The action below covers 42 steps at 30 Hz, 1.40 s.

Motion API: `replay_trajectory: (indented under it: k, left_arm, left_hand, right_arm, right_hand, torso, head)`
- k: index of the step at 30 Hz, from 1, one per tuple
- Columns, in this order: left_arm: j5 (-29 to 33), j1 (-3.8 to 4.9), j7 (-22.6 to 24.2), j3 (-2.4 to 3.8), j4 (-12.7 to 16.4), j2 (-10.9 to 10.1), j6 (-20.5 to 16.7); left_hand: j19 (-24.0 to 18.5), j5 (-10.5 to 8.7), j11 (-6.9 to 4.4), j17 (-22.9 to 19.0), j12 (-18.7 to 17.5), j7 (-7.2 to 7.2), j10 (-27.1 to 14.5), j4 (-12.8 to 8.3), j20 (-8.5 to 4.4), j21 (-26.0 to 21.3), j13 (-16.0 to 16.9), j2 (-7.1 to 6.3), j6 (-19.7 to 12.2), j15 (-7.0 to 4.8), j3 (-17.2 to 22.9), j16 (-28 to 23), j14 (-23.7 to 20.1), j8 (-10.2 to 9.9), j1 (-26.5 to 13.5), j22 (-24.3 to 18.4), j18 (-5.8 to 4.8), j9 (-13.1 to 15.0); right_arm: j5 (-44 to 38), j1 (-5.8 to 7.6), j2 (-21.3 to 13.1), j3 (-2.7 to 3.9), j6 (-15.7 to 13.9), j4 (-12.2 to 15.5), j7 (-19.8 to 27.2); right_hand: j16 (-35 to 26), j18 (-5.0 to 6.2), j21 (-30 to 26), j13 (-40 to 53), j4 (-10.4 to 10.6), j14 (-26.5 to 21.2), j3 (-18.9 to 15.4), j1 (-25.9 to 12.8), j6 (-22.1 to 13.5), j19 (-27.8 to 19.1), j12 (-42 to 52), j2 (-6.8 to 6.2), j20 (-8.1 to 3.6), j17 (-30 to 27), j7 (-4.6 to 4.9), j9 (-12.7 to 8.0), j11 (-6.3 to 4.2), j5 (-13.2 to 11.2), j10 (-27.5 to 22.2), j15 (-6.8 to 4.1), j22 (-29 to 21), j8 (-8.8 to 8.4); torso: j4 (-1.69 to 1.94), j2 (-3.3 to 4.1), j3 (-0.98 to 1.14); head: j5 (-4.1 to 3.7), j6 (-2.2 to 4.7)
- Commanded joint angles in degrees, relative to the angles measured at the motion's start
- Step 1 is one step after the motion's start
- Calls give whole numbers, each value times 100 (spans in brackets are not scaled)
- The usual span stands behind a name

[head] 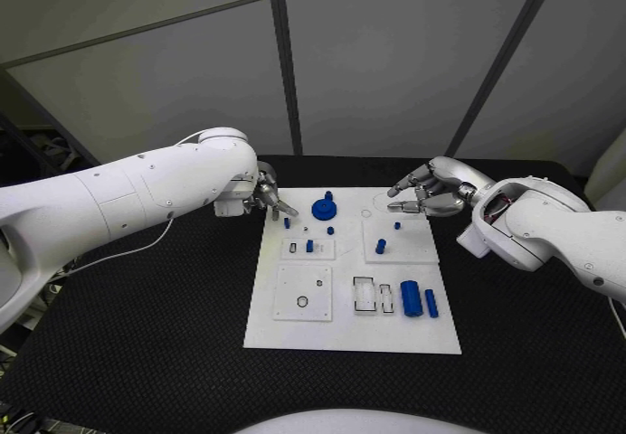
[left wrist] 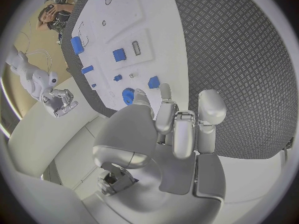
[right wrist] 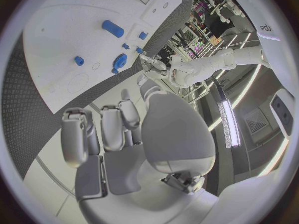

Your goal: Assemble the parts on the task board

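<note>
The white task board (head: 342,333) lies mid-table with blue parts on it: a round knobbed piece (head: 325,210), a short peg (head: 381,245), a cylinder (head: 411,298) and a slim bar (head: 431,303) beside it. My left hand (head: 269,195) hovers over the board's far left corner, fingers nearly closed and holding nothing; one fingertip points down near a small blue peg (head: 287,221). My right hand (head: 428,193) hangs over the far right corner, fingers loosely bent and empty. In the left wrist view the left hand (left wrist: 181,124) sits just short of the round piece (left wrist: 128,94).
Two recessed white plates (head: 304,291) and slotted pockets (head: 374,297) occupy the board's near half. Black textured matting (head: 144,344) surrounds the board on all sides. In the right wrist view the right hand (right wrist: 118,129) faces the board (right wrist: 56,30) and the left hand (right wrist: 156,64).
</note>
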Motion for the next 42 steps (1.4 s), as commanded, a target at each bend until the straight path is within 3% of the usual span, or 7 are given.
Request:
replay_trajectory:
  k: [1,42]
  left_arm:
    - [-51,9,-18,0,-37,30,132]
    - [9,-67,111,-9,-215,213,190]
  left_hand:
    - [-23,27,1,720,7,-13,35,-8,-9,10,450,23,-3,-8,-40,5,372,11,26,10,-37,18]
    - [-58,153,-3,701,-126,-20,48,-176,-7,-53,567,265,-59,-8,89,-20,358,-107,453,22,-27,450]
  right_arm:
    - [-9,10,5,2,26,2,40]
    - [-9,10,32,2,29,-6,52]
  right_hand:
    - [-15,46,-17,10,31,179,-2,-15,32,289,37,51,-32,9,3,5,-13,10,18,-18,1020,11]
    - [-18,46,-18,9,32,179,-1,-14,33,290,37,52,-32,5,2,6,-13,12,18,-18,1019,11]
  torso:
    - [-2,3,3]
    - [0,-2,2]
  head:
    - [-4,-7]
    - [-26,-63]
